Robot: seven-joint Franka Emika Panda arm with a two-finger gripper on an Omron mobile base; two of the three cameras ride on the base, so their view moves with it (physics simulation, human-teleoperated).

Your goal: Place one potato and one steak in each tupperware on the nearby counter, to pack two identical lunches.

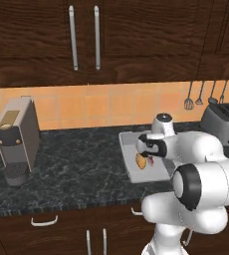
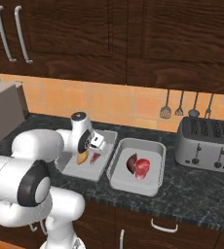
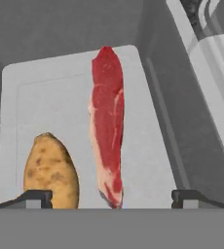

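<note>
Steak lay on the light grey tupperware floor, seen edge-on as a long narrow red strip with pale marbling. Potato sat just beside it, apart. End effector fingertips stood wide apart, holding nothing.

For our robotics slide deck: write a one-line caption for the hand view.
Open gripper above a light grey tub holding an orange-yellow oval potato beside a long red raw steak.
</note>
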